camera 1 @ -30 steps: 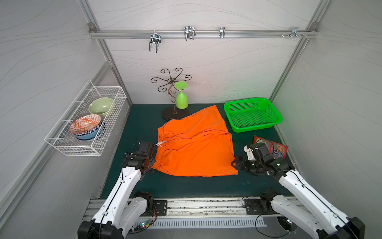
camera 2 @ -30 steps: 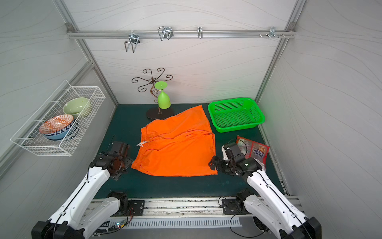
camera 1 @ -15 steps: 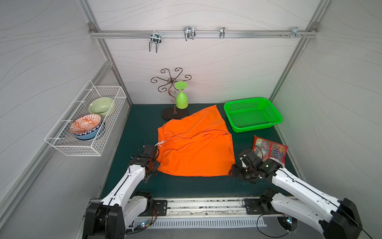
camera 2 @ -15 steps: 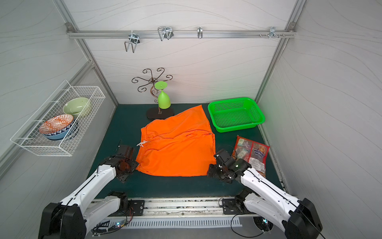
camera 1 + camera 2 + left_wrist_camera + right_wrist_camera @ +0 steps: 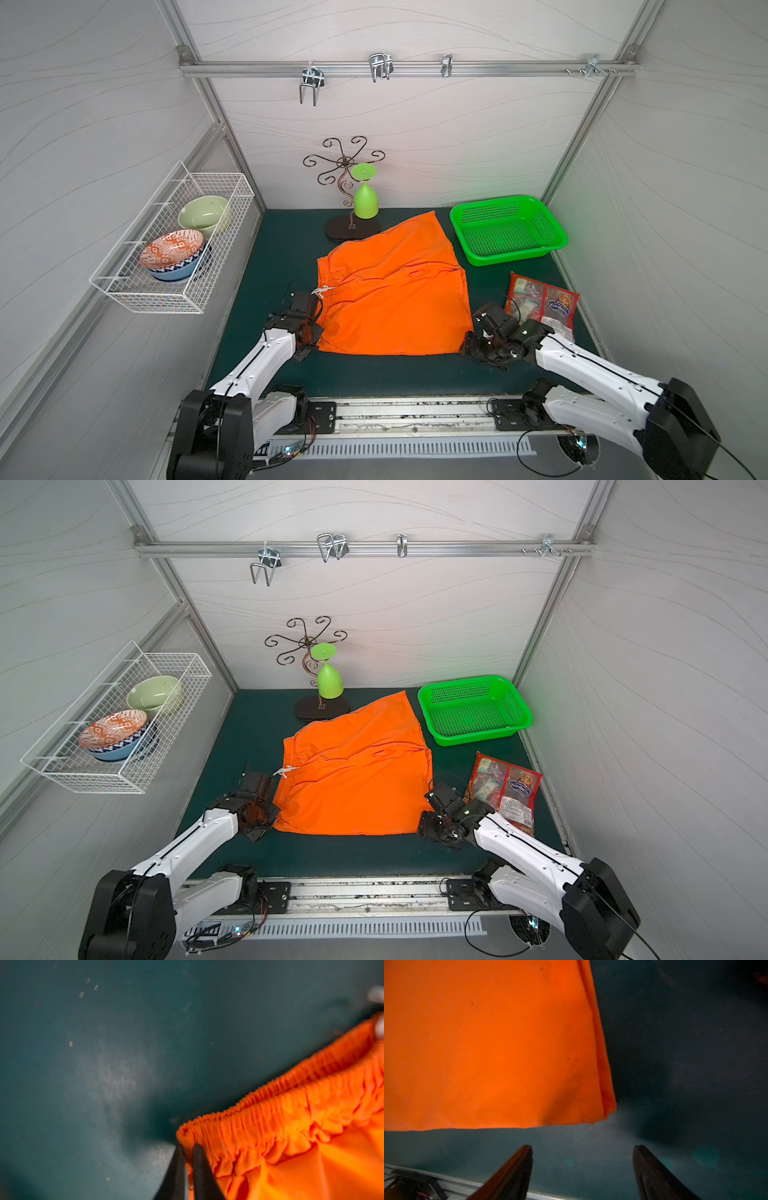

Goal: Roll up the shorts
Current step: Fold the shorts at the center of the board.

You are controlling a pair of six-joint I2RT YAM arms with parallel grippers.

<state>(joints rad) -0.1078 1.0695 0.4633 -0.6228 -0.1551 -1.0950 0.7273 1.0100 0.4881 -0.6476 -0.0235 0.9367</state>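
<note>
Orange cloth, the shorts (image 5: 395, 291) lie spread flat in the middle of the dark green desk (image 5: 282, 249), with the gathered waistband (image 5: 322, 282) toward the left arm and the leg hems toward the right arm. At their far edge the dark base of a curly wire stand (image 5: 352, 228) sits just beside the cloth, carrying an upside-down green glass (image 5: 365, 201). A green basket (image 5: 509, 253) stands near the far hem corner, apart from the cloth. A snack packet (image 5: 540, 303) lies just beside the right arm. On the left wall a white wire rack (image 5: 166, 299) holds bowls, well apart. The left tool (image 5: 187, 1146) is pinched tight on the near corner of the waistband. The right tool (image 5: 582, 1146) has its jaws spread wide with nothing between them, low over the desk and just short of the near hem corner.
</note>
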